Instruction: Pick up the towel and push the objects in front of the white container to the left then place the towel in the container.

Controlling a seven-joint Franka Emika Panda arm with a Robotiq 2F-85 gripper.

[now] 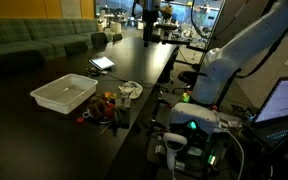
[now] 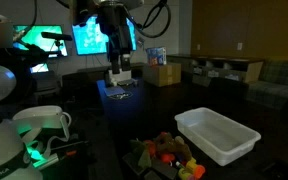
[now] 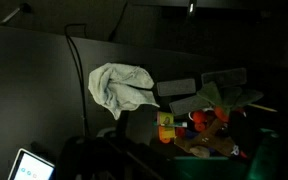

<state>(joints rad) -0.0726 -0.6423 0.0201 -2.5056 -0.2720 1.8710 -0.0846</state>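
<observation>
A crumpled white towel lies on the dark table beside a pile of small colourful objects. The pile sits in front of the white container, which is empty. The container and the pile show in both exterior views. My gripper hangs high above the towel and the pile, open and empty. It also shows in an exterior view. The wrist view looks down on the towel and the objects; my fingers are lost in the dark there.
A tablet lies on the table further back. A cardboard box stands at the far end. Sofas line the wall. The robot base with green lights stands at the table's side, near a laptop.
</observation>
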